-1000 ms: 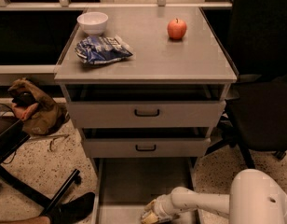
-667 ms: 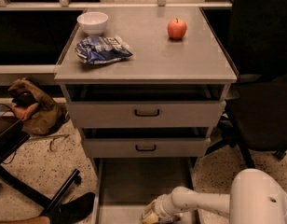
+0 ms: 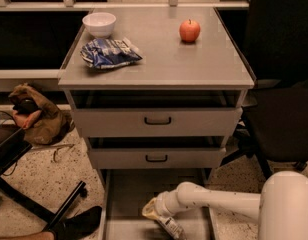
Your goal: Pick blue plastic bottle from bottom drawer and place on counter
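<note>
Gripper (image 3: 155, 215) low in drawer (image 3: 131, 194) at bottle (image 3: 170, 228), closure unclear; likely light, slick, crushable, best pinched mid-body.

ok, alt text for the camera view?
The robot's gripper is low in the open bottom drawer, right by the blue plastic bottle. On the counter above sit a white bowl, a blue-and-white snack bag and a red apple.
</note>
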### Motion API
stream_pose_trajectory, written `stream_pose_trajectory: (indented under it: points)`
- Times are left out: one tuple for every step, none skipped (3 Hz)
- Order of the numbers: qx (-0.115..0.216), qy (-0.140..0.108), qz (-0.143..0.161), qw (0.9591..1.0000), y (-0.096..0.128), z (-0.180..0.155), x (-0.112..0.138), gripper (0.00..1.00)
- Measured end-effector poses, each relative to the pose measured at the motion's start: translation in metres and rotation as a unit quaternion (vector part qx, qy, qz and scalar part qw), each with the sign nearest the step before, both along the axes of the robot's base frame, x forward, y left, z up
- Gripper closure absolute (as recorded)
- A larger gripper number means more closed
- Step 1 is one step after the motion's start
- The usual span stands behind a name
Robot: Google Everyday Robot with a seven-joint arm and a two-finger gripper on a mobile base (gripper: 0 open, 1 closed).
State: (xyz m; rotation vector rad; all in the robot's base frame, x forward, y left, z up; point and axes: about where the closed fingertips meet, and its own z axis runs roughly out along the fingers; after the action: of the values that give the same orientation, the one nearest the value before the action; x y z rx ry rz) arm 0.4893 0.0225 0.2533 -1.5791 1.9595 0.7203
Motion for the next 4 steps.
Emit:
stream_pose_trajectory:
  points:
    - [0.014,-0.036,0.039,0.9985,0.033,0.0646,0.0224,1.0]
    - [0.014,-0.036,0.039,0.9985,0.0331,0.0646,0.0224,1.0]
    - [0.014,-0.036,0.039,0.9985,0.0331,0.0646,0.0223,0.86]
    - [0.014,-0.036,0.039,0.9985,0.0331,0.0646,0.0223,0.63]
